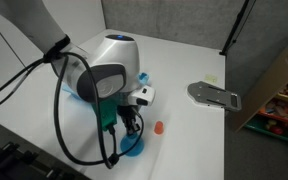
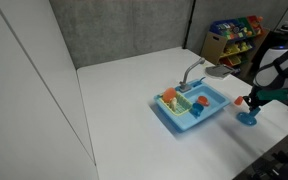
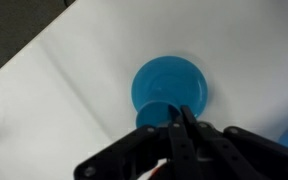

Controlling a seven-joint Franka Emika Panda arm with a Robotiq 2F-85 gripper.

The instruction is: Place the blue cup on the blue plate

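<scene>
The end effector (image 3: 170, 126) pinches the blue cup (image 3: 155, 114); the blue plate (image 3: 171, 82) lies just below it on the counter (image 3: 64, 90); a short, straight descent looks enough.

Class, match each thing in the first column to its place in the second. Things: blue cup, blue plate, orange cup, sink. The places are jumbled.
Things
1. blue cup
2. blue plate
3. orange cup
4. sink

Places
A. standing by itself on the table
B. lying flat on the table, under the tool
C. held at the tip of the tool, over the plate's edge
D. on the table, with small toys inside

Pairs: 1-C, 2-B, 3-A, 4-D
</scene>
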